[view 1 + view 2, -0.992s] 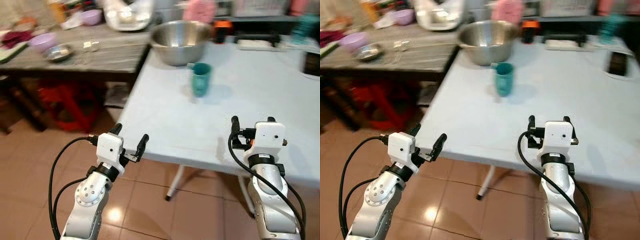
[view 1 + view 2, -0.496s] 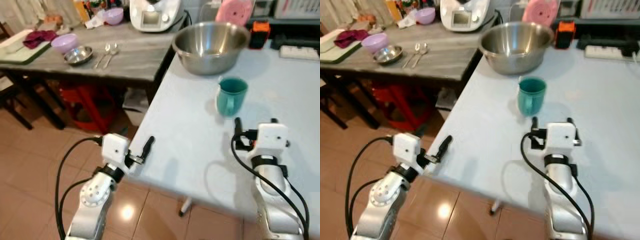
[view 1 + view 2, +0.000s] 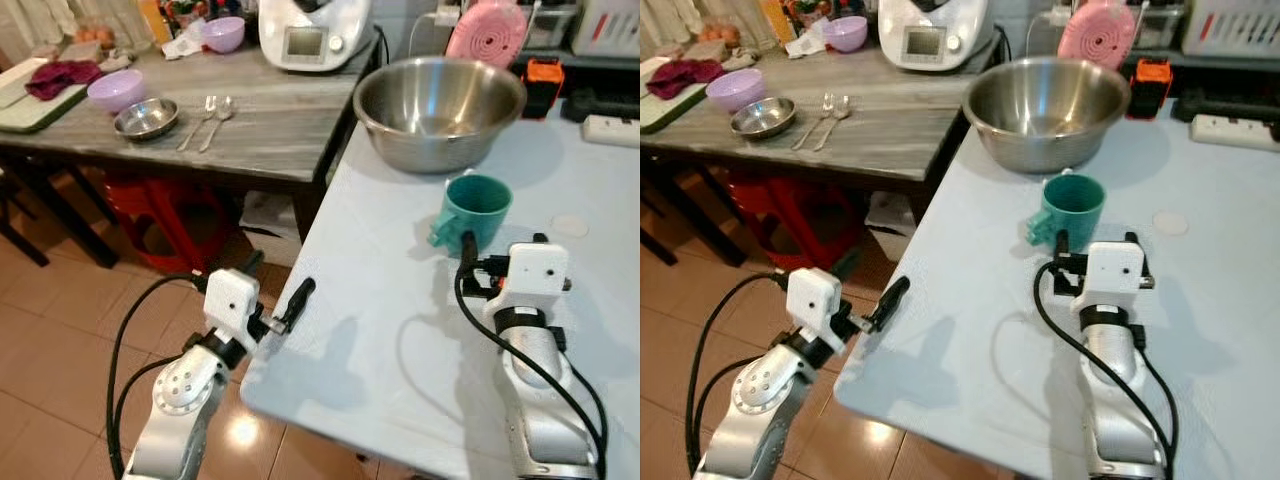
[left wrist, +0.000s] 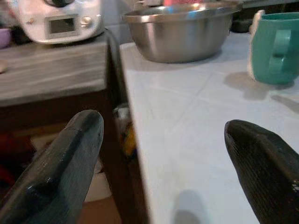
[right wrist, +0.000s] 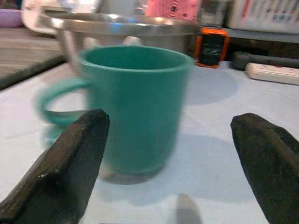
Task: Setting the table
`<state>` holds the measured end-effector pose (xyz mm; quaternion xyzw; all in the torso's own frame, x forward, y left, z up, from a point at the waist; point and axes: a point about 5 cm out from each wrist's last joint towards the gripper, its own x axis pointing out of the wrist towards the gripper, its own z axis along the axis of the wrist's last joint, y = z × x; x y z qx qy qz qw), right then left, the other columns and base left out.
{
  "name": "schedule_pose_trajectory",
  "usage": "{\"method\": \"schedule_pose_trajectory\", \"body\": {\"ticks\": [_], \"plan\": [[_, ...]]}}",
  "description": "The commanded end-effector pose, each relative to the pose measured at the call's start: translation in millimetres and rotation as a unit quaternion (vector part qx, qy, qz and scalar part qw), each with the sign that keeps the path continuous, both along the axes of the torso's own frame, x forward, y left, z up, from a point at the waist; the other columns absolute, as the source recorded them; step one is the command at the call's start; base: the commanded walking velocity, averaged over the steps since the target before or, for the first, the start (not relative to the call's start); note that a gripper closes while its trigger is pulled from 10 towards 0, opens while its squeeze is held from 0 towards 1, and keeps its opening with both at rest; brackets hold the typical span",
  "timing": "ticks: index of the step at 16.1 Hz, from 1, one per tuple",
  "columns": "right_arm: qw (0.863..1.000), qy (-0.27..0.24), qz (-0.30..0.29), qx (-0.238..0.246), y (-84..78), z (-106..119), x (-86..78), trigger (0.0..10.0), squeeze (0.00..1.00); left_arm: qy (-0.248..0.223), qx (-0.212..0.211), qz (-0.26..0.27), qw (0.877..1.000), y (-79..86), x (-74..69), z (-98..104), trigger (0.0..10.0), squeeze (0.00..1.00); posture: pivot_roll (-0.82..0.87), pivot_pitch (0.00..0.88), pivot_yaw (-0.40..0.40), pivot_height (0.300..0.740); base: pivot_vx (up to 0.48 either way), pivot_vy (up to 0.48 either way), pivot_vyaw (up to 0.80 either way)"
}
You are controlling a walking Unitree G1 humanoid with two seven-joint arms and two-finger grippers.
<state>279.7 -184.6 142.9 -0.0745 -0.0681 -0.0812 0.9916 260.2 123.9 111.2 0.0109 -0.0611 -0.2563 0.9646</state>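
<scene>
Mug (image 3: 474,208): upright on table (image 3: 380,330), near side of bowl (image 3: 440,108), handle left.
Handling: likely rigid, light, smooth; grip across body, not handle.
Right gripper (image 5: 168,154): fingers apart, just short of mug.
Left gripper (image 3: 276,290): fingers apart, at table's left edge.

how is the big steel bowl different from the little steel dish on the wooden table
The big steel bowl is deep and wide, and stands on the pale blue table behind the teal mug. The little steel dish is shallow and much smaller, and sits beside a fork and a spoon on the wooden table. Both are shiny metal, upright and look empty.
</scene>
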Motion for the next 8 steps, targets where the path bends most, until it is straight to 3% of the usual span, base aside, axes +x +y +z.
{"method": "schedule_pose_trajectory", "body": {"ticks": [1,6,8], "plan": [[1.0,0.001,0.011,0.003,5.9,0,0.5,10.0,0.0,0.007,0.007,0.005,1.0,6.3,-1.6,-2,10.0,0.0,-0.15,0.106,0.106,0.74,0.0,0.0,0.0],[1.0,0.004,0.026,0.006,13.3,-3,-1.7,10.0,0.0,0.002,0.005,-0.005,1.0,6.6,-2.9,1,10.0,0.0,-0.14,0.1,0.102,0.74,0.0,0.0,0.0],[0.999,0.012,0.035,0.012,18.4,-7,-3.9,10.0,0.0,0.012,0.002,-0.038,0.999,3.9,-4.1,0,10.0,0.0,-0.13,0.099,0.103,0.74,0.0,0.0,0.0]]}}
